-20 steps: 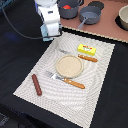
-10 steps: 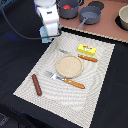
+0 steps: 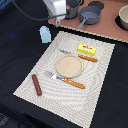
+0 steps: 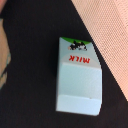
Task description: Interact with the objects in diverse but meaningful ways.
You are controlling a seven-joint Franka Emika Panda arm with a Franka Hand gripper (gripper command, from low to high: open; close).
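The gripper is being cut off at the exterior view's top edge; its jaw state cannot be told. The light blue milk carton [image 3: 45, 34] is being shown at upper left on the black tabletop [image 3: 20, 60], beside the pale placemat [image 3: 100, 75].

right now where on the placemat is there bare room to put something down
Free: the near corner of the placemat, below the orange-handled fork. Crowded: around the plate, by the yellow packet and knife.
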